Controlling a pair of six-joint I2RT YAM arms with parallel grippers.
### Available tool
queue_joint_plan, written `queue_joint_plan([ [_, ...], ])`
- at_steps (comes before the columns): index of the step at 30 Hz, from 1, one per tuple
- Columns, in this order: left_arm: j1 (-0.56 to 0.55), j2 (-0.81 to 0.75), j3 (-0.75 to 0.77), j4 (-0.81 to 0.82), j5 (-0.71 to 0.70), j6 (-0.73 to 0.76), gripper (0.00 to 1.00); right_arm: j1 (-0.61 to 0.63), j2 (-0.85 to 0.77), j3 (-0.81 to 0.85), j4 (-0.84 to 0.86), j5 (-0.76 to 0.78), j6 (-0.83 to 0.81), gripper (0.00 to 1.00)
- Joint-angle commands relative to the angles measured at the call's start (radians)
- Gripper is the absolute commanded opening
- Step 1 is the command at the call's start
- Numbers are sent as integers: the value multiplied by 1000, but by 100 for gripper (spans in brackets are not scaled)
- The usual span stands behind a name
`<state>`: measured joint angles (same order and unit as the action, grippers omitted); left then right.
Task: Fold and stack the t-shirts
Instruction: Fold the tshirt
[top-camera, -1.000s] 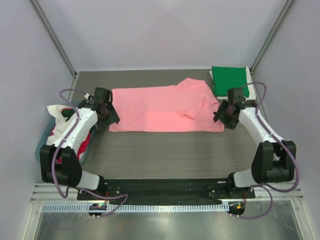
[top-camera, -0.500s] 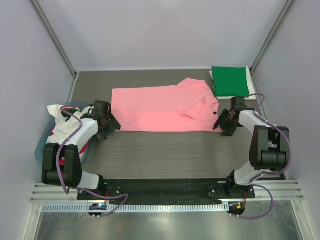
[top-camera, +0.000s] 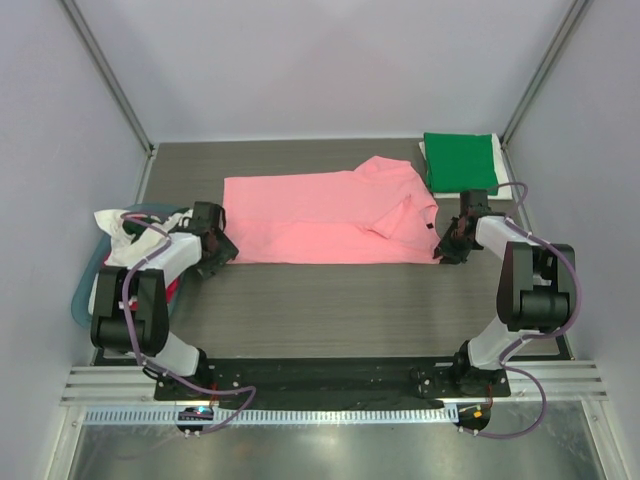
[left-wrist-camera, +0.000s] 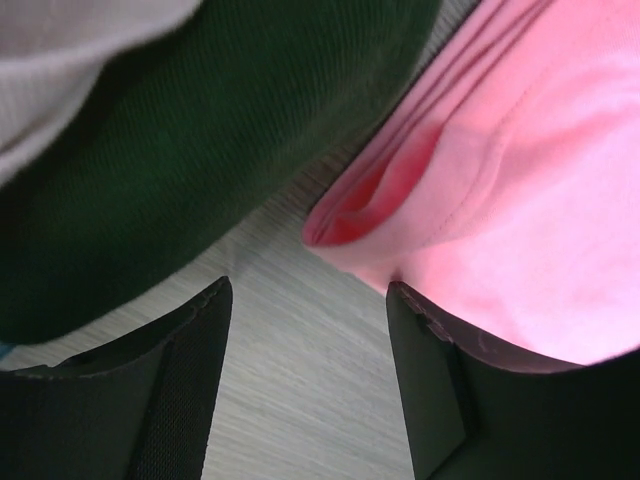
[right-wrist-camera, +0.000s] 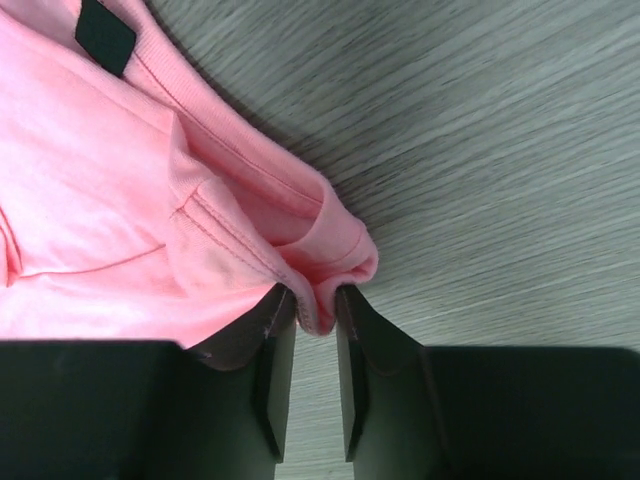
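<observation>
Forearms slope down from raised elbows toward the near corners of the salmon-pink t-shirt, which lies flat and wide across the middle of the grey, wood-grained worktop. Left claw sits low with its fingers apart, the shirt's stitched hem corner just ahead of them. Right claw is pinched on a soft rolled fold of the collar, near the dark neck label. By the left edge a teal tub holds crumpled white cloth and red cloth. A folded green t-shirt rests in the far right corner.
</observation>
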<state>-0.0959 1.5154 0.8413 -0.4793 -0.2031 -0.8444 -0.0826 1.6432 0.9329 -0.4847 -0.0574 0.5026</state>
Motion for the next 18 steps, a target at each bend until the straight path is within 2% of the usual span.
queue_joint_plan([
  [1, 7, 22, 12, 74, -58, -30, 64, -3, 3, -2, 32, 47, -10, 27],
  [6, 7, 78, 45, 91, -67, -33, 60, -3, 17, 6, 38, 25, -9, 20],
  [13, 5, 115, 74, 105, -84, -22, 49, -3, 38, 14, 43, 18, -6, 10],
  [14, 5, 120, 74, 108, -81, -22, 41, -3, 47, 15, 43, 16, -4, 8],
  [16, 5, 131, 76, 116, -76, -22, 32, -3, 55, 21, 43, 8, 1, 2],
  [17, 7, 132, 77, 116, -75, -19, 20, -3, 58, 24, 44, 7, 4, 1],
  [18, 7, 131, 79, 116, -73, -19, 14, -3, 61, 29, 43, 2, 5, 1],
])
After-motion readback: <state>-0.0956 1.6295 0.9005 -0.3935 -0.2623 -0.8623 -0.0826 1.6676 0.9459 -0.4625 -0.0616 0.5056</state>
